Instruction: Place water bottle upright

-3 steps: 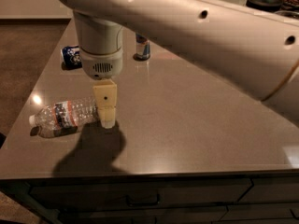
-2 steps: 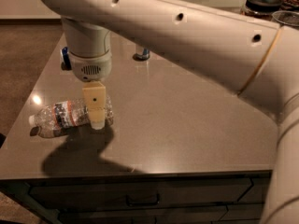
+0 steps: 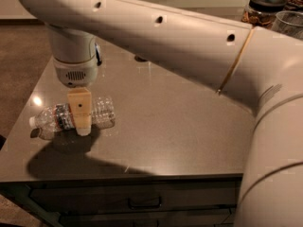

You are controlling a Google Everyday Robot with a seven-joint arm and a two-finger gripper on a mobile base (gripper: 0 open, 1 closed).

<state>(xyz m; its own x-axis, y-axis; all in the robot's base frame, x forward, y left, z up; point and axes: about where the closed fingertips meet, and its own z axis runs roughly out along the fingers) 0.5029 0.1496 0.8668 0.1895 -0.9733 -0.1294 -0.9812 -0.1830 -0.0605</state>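
My claw (image 3: pixel 81 121) sits at the middle of the water bottle (image 3: pixel 102 112), which lies on its side on the bench (image 3: pixel 180 126), long axis crosswise under the claw, cap end off to its left as I view it; clenched or released, I cannot tell.

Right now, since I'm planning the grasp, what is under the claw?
The bottle lies on its side on the table, cap leftward, under the claw. The claw covers the bottle's middle, so that part is hidden.
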